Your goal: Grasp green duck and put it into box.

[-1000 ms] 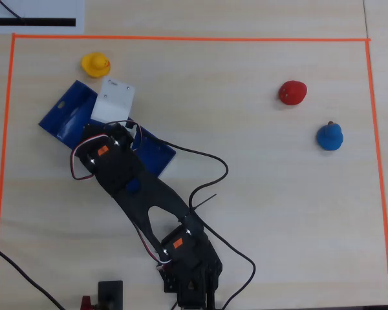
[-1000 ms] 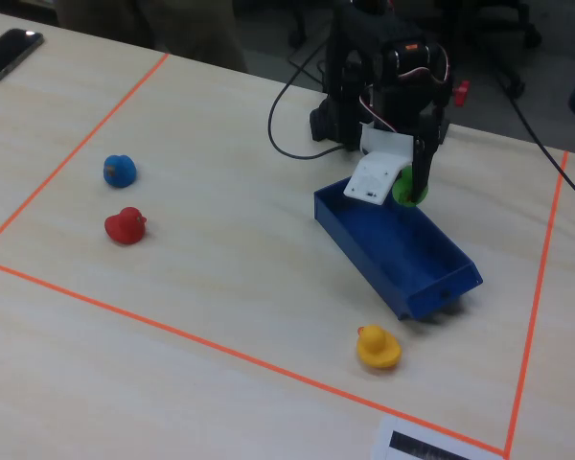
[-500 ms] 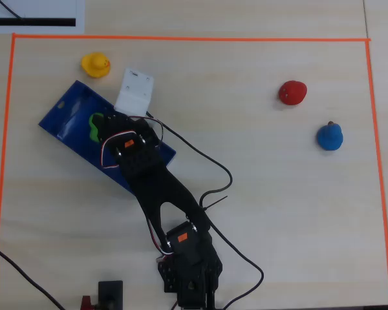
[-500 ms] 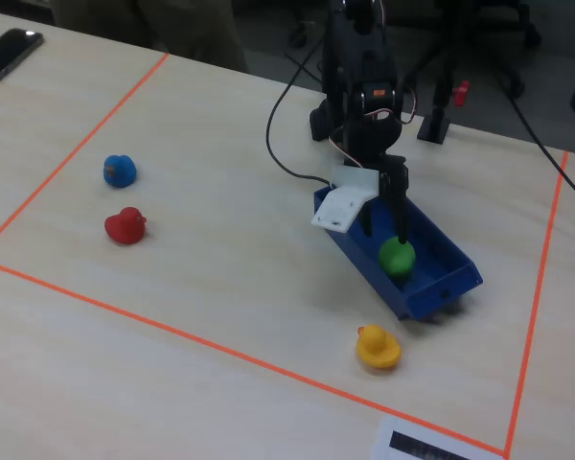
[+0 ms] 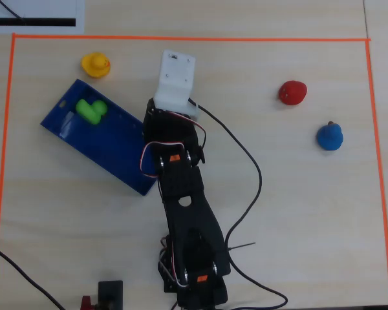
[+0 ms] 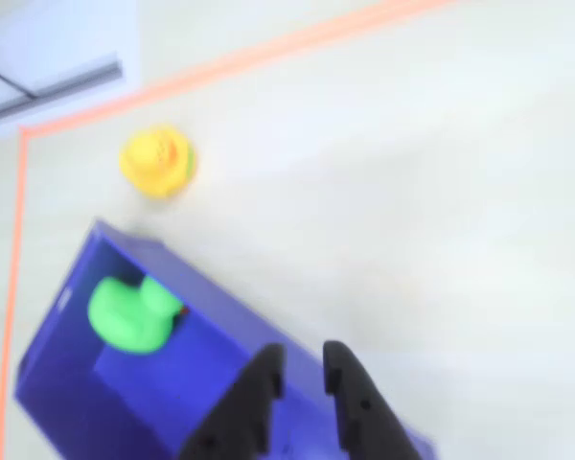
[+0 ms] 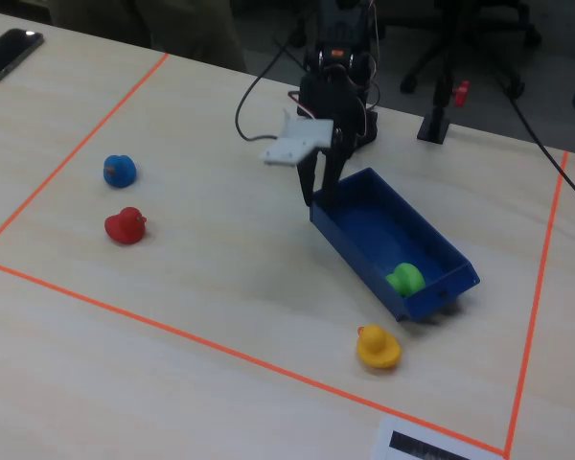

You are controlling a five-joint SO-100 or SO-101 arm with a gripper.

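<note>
The green duck (image 5: 90,110) (image 6: 129,313) (image 7: 404,279) lies inside the dark blue box (image 5: 113,145) (image 6: 172,393) (image 7: 359,254), near the end closest to the yellow duck. Nothing touches it. My gripper (image 7: 316,192) (image 6: 302,356) hangs over the opposite end of the box, at its rim, well away from the duck. Its two black fingers stand a little apart with nothing between them. In the overhead view the white camera mount (image 5: 174,81) hides the fingertips.
A yellow duck (image 5: 96,64) (image 7: 377,346) sits just outside the box's end. A red duck (image 5: 292,92) (image 7: 126,226) and a blue duck (image 5: 330,137) (image 7: 120,170) stand far off across the table. Orange tape (image 5: 181,39) frames the work area. A phone (image 7: 12,48) lies outside it.
The gripper let the green duck drop into the box, then swung away to the box's other end. The duck now lies free at the end near the yellow duck.
</note>
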